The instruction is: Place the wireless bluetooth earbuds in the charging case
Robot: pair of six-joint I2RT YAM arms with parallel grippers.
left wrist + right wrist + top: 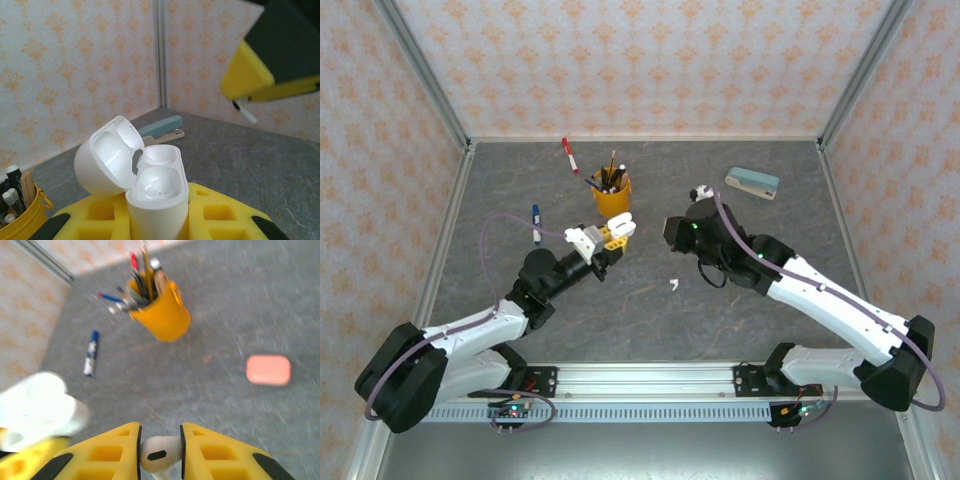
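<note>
Found pinched by its bulb in right pincer [160,445]: white earbud [156,454], above mid-tabletop [620,310]. Found clamped upright in left pincer [610,233]: open case [157,185], wells apparently empty. Judged light, stiff, glossy, apt to slip; best gripped at bulb, stem left free. No legible brand or writing.

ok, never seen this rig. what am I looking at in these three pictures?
Two white robot arms, left and right, bolted to a table's edge. One picture looks down from above; the others come from cameras on each wrist. The left gripper clamps an open white pebble-shaped plastic charging case. The right gripper pinches a tiny white stemmed plastic earbud. On the grey table: a yellow cup of pens, a blue marker, a red marker, a teal stapler, a salmon-pink pebble-shaped case and a small white piece, probably another earbud.
</note>
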